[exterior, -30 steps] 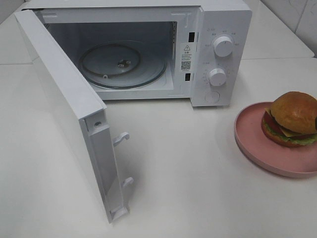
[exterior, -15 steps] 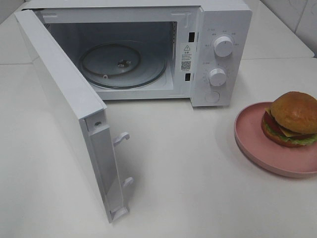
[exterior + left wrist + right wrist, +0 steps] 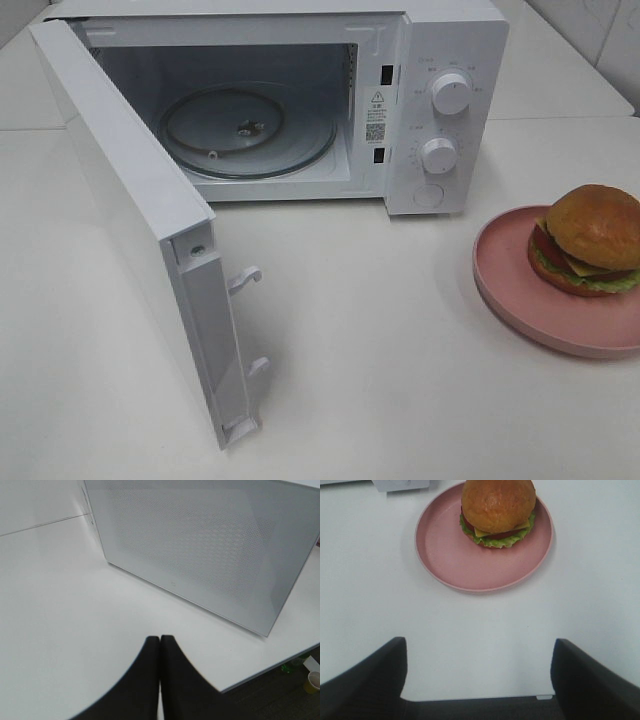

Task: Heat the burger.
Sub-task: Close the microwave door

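Burger sits on pink plate on white bench, right of white microwave. Microwave door swung wide open, glass turntable bare inside. Right gripper hovers above bench near plate, jaws spread wide, holding nothing, burger ahead and well apart. Left gripper faces outside of door, jaws pressed together, nothing between them.
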